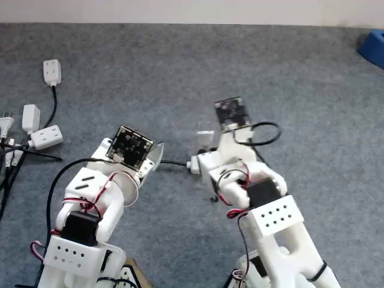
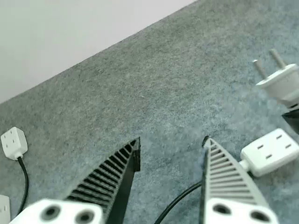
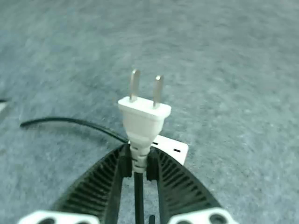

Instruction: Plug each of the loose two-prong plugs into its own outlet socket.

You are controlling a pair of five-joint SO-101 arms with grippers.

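Right end effector (image 3: pixel 138 163) pinches a two-prong plug (image 3: pixel 144 114) by its neck, with the outlet socket (image 3: pixel 174 148) just beyond its tips. Left end effector (image 2: pixel 170 154) is spread nearby. Plug not inserted yet.

a grey carpet (image 1: pixel 312 102) covers the ground from the near side to the far side. it looks fuzzy, with tiny light and dark grey dots. along the far edge stands a pale wall (image 1: pixel 180 11), plain and smooth, and the carpet runs right up to it. in the far right corner sits a blue thing (image 1: pixel 373 49) on the carpet. part of it is cut off, so i cannot tell what it is. at the near edge, on the left, a small brown bit (image 1: pixel 137 273) pokes out.
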